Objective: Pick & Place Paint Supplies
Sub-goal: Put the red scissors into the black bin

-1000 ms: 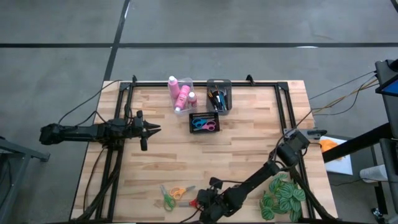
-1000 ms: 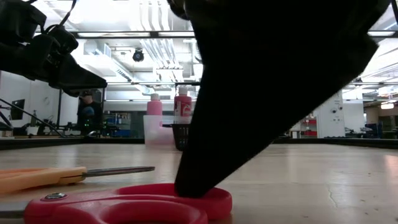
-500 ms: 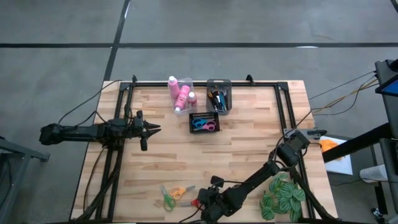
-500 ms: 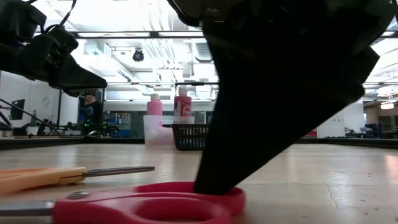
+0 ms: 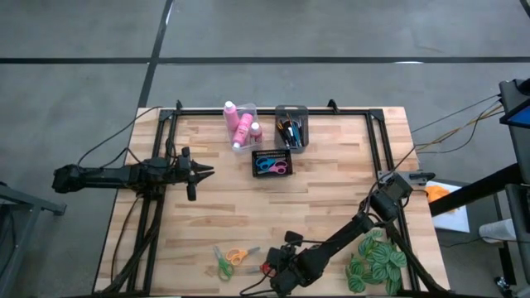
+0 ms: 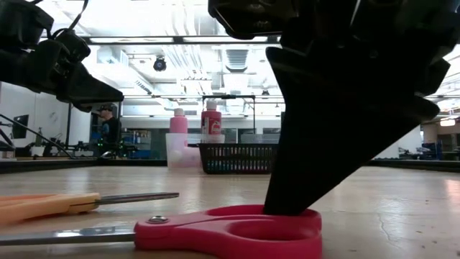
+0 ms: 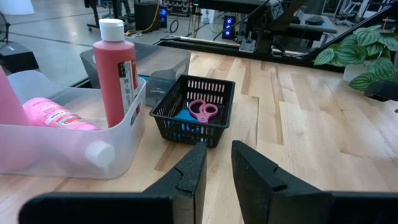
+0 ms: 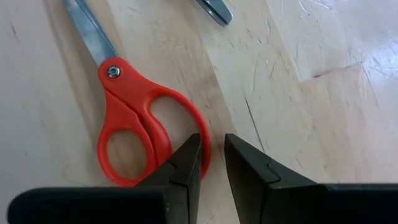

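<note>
Left gripper (image 5: 207, 171) hangs over the left side of the table (image 5: 331, 199), its fingers a narrow slit apart with nothing between them, pointed towards the bins at the far edge. Moving right from it, I see the pink bottles (image 5: 240, 124) in a clear bin (image 7: 134, 106); from the left wrist one stands upright with a white cap and others lie on their sides, partly blurred by the bin wall. Next comes the black basket (image 5: 272, 163) holding blue and pink scissors, only partly visible over its rim, then a grey bin (image 5: 291, 128) of paintbrushes (image 5: 287, 131) too small for me to count. At the near edge lie the orange and green scissors (image 5: 230, 258), side by side, cut off in the low view. Just right of them the red scissors (image 8: 130, 124) lie flat, blade tip out of frame. The right gripper (image 8: 212, 142) is down on them, claw slightly open around the rim of the handle loop; the rim itself shows between the fingertips. In the low view its dark bulk blocks most of the room. A leafy plant (image 5: 374, 263) sits at the near right corner, partly behind the right arm.
</note>
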